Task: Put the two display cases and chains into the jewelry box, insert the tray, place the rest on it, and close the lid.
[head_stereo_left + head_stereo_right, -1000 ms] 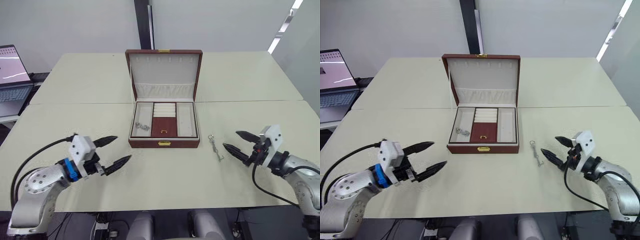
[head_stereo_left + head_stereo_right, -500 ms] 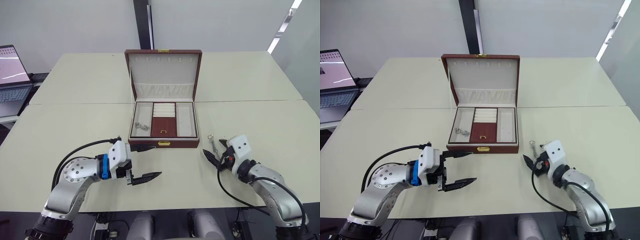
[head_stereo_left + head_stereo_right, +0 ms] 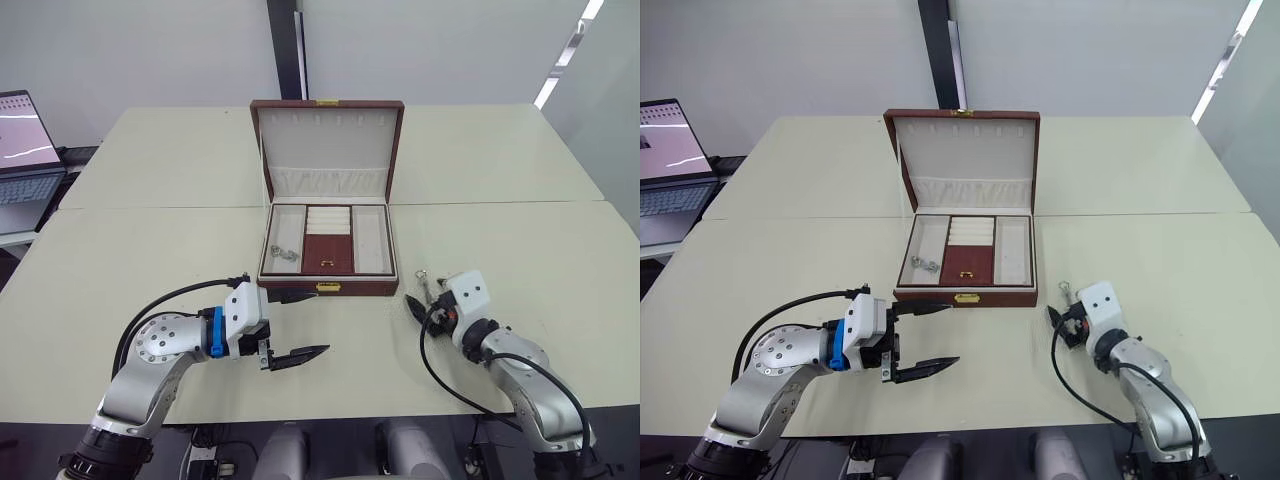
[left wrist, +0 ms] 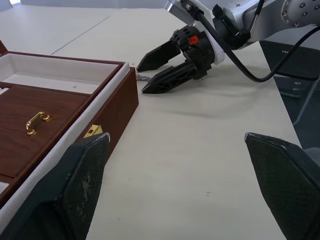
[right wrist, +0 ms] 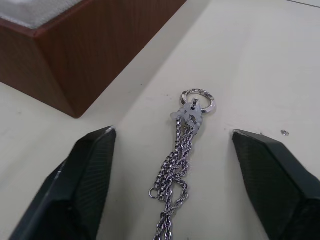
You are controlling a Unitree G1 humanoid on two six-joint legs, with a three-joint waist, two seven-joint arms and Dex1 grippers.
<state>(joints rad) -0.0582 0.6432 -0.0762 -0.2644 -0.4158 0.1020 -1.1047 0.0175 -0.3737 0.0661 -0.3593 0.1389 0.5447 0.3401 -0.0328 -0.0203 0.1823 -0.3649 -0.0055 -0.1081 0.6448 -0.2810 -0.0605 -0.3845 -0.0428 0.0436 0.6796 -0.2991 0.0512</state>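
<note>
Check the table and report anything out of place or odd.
One chain lies loose on the table, right of the open box, while the tray already sits inside with small silver pieces in its left compartment. The open right claw is straddling that chain. Nothing looks spilled or damaged.

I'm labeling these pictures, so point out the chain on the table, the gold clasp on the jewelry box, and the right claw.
chain (image 5: 181,150): right wrist view, mid-links below the ring.
gold clasp (image 3: 328,287): left eye view, box's front wall.
right claw (image 4: 159,70): left wrist view, midway between its open fingertips.
</note>
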